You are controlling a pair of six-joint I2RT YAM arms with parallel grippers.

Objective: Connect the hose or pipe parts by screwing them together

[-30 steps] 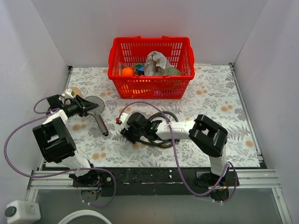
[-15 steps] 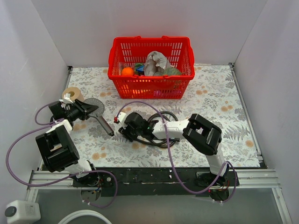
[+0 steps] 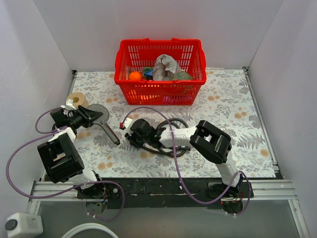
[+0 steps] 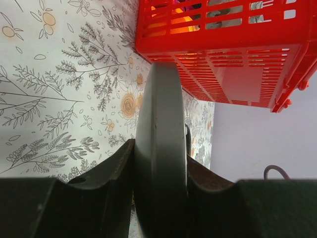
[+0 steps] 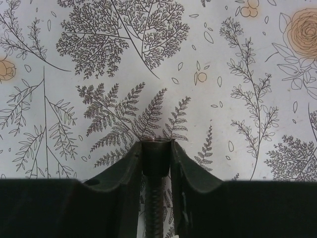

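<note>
The grey hand shower (image 3: pixel 101 113) is held above the left of the table, its handle (image 3: pixel 111 133) pointing toward the near right. My left gripper (image 3: pixel 89 117) is shut on the round head's rim, seen edge-on (image 4: pixel 159 144) between the dark fingers (image 4: pixel 111 171). The dark coiled shower hose (image 3: pixel 172 135) lies mid-table. My right gripper (image 3: pixel 130 130) is shut on its end nut (image 5: pixel 156 157). The nut's open end faces away from the wrist and the ribbed hose (image 5: pixel 156 208) runs back between the fingers. A small gap separates the nut from the shower handle's tip.
A red basket (image 3: pixel 161 94) with assorted items stands at the back centre and fills the upper left wrist view (image 4: pixel 223 49). A roll of tape (image 3: pixel 77 99) sits behind the left gripper. Purple cables (image 3: pixel 148 110) loop around both arms.
The right gripper's jaws have closed onto the hose end nut and it has shifted a little left. The left arm turned the hand shower slightly, then held still.
</note>
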